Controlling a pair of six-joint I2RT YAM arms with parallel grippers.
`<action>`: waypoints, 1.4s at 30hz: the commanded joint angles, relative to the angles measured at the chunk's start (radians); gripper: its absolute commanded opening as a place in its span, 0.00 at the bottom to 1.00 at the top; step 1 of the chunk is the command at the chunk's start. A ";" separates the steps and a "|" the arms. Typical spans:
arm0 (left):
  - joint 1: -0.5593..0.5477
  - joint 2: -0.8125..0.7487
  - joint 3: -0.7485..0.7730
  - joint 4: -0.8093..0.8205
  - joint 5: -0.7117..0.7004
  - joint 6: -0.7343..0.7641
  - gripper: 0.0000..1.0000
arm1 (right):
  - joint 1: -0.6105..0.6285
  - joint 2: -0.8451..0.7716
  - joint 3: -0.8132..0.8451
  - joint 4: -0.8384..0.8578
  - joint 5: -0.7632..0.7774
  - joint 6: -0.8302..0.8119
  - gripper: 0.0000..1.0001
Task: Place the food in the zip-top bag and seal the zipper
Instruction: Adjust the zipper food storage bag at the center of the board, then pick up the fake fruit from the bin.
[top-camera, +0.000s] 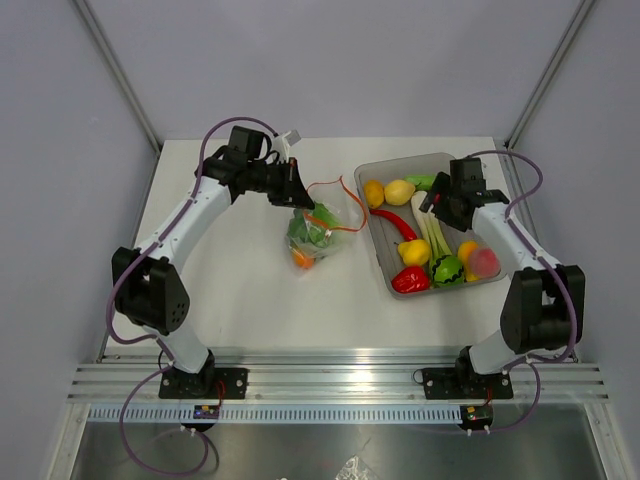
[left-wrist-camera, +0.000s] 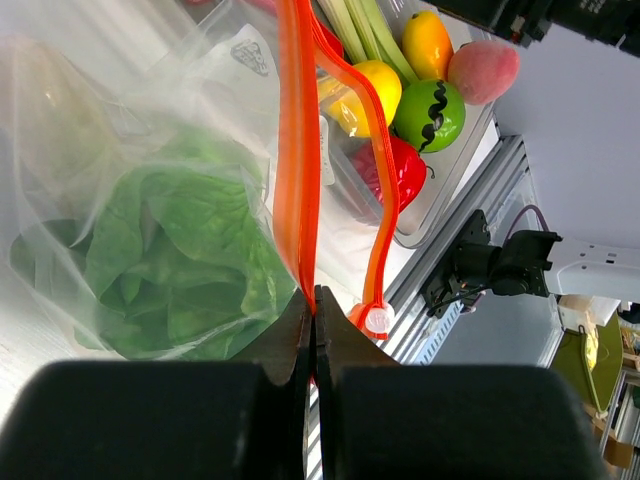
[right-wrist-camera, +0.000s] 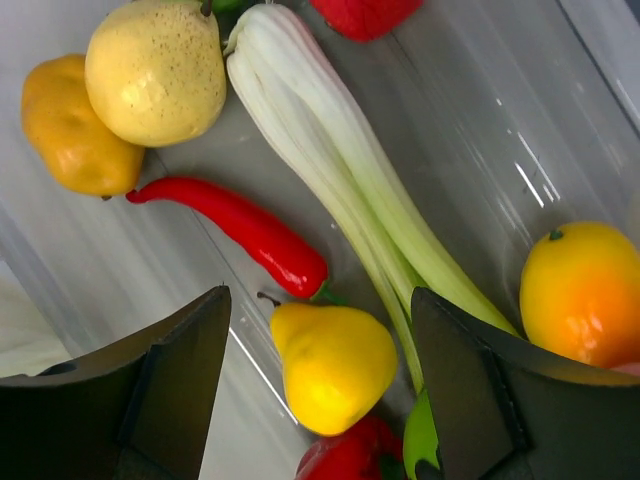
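Note:
The zip-top bag (top-camera: 320, 238) lies on the table between the arms, with a green leafy vegetable (left-wrist-camera: 180, 250) and an orange piece (top-camera: 301, 258) inside. Its mouth is open; the red-orange zipper (left-wrist-camera: 297, 150) splits into two strips, with a slider (left-wrist-camera: 377, 318) on the loose one. My left gripper (top-camera: 296, 192) is shut on one zipper strip (left-wrist-camera: 310, 298) at the bag's upper left. My right gripper (top-camera: 437, 205) hangs open above the grey tub (top-camera: 378, 240), its jaws above the celery without touching it.
The tub holds more food: a red chili (right-wrist-camera: 240, 225), a white-green celery stalk (right-wrist-camera: 330, 170), a speckled yellow fruit (right-wrist-camera: 155, 65), orange fruits (right-wrist-camera: 70, 130), a red pepper (top-camera: 410, 280), a green fruit (top-camera: 447, 270) and a peach (top-camera: 484, 262). An aluminium rail (top-camera: 330, 380) edges the near side.

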 joint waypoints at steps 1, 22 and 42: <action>-0.007 -0.064 -0.006 0.057 0.016 -0.005 0.00 | -0.018 0.070 0.107 0.029 0.008 -0.096 0.80; -0.009 -0.032 0.017 0.030 0.001 0.041 0.00 | -0.128 0.460 0.395 0.101 0.177 0.360 0.88; -0.009 -0.009 0.022 0.025 0.010 0.043 0.00 | -0.141 0.491 0.328 0.191 0.137 0.400 0.36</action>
